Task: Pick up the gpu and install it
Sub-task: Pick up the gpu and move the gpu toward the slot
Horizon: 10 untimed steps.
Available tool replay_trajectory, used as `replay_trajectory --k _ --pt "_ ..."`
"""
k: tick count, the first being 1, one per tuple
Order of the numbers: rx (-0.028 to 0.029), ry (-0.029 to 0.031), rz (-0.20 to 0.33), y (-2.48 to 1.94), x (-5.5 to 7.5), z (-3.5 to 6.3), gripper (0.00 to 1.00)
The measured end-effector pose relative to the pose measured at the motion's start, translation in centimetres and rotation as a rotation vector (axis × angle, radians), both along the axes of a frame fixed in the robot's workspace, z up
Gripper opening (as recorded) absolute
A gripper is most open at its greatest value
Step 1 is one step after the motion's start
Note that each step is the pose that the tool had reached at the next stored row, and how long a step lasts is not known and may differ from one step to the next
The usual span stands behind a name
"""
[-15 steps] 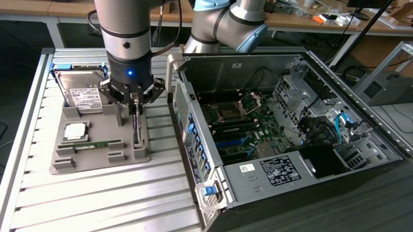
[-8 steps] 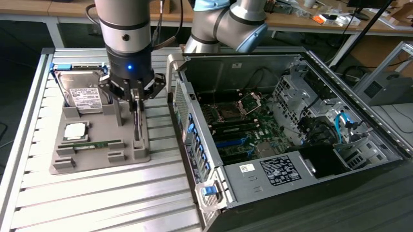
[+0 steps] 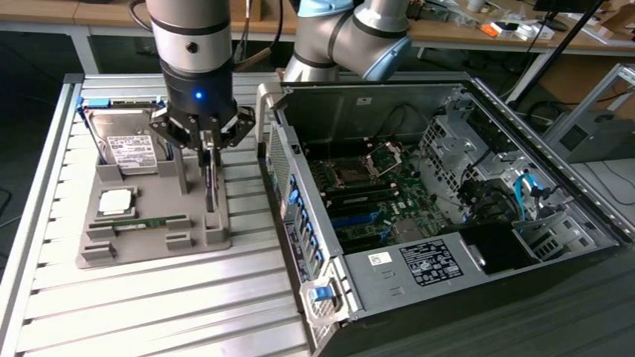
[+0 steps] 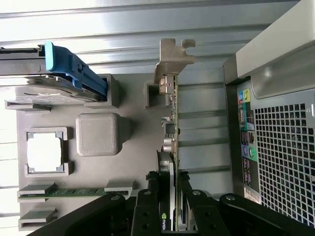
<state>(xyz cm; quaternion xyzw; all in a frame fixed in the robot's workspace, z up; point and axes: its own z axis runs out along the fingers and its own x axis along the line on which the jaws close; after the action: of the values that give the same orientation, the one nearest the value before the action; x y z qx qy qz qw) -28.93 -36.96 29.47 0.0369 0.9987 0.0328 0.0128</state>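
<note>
Black fingers (image 4: 147, 206) of the gripper (image 3: 208, 152) flank the gpu (image 3: 211, 186), with the jaws clamped on its upper edge. The arm (image 3: 196, 44) hangs straight down, wrist vertical, over the grey holder tray (image 3: 149, 249). The gpu hangs on edge above that tray, to the exterior view's left of the open computer case (image 3: 447, 245).
</note>
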Motion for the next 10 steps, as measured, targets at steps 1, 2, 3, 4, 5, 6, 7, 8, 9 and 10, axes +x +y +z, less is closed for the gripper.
replay_trajectory --k 1,2,3,4,5,6,7,8,9,10 --pt "0.0001 0.0000 0.000 0.00 0.0 0.14 0.27" --pt "0.0001 0.0000 0.000 0.00 0.0 0.27 0.27" --pt "0.0001 0.0000 0.000 0.00 0.0 0.39 0.27" --pt "0.0002 0.0000 0.000 0.00 0.0 0.51 0.27" --pt "0.0002 0.0000 0.000 0.00 0.0 0.71 0.27" --pt "0.0003 -0.0001 0.000 0.00 0.0 0.95 0.27" --pt "0.0002 0.0000 0.000 0.00 0.0 1.07 0.27" --pt "0.0003 0.0000 0.000 0.00 0.0 1.23 0.27" --pt "0.0003 -0.0001 0.000 0.00 0.0 1.40 0.27" --pt "0.0003 -0.0001 0.000 0.00 0.0 1.55 0.27"
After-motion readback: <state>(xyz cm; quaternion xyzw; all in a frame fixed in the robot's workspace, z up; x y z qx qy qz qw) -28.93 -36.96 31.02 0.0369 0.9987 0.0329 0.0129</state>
